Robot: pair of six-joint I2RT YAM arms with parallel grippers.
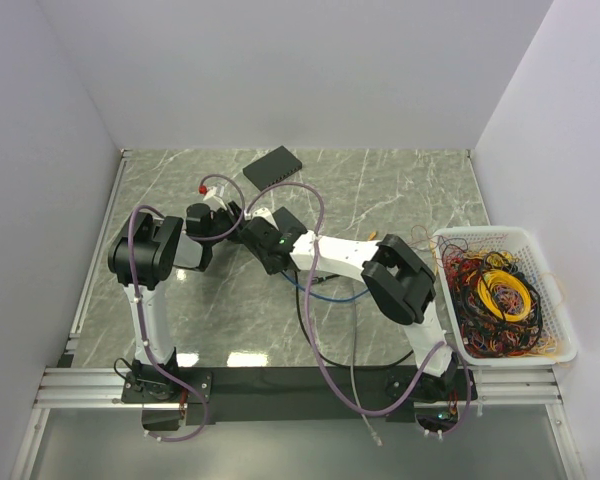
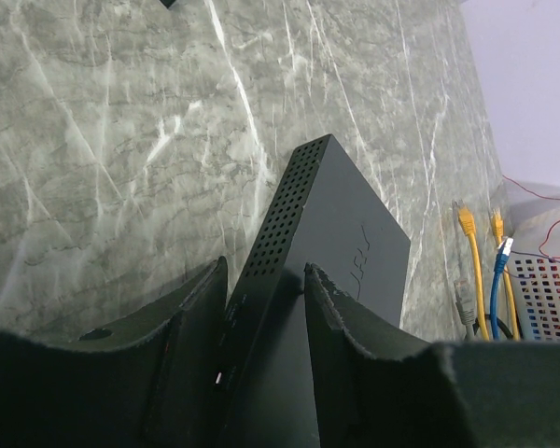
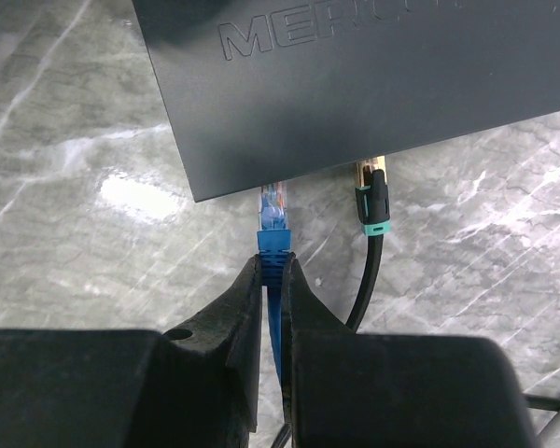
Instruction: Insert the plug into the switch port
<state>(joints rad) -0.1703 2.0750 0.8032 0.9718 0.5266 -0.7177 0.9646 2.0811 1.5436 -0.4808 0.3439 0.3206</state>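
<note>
Marble tabletop (image 1: 400, 180), blue plug (image 3: 273, 219) seemingly at switch (image 3: 355, 93)

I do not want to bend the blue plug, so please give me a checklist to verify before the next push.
1. Left end effector clamps switch: not ok, still partly open.
2. Right end effector shut on blue cable: ok.
3. Blue plug seated: not ok, its clear body shows outside the switch edge.
4. Blue plug lined up with port: cannot tell, port hidden.
5. Black cable apart from blue plug: ok.
</note>
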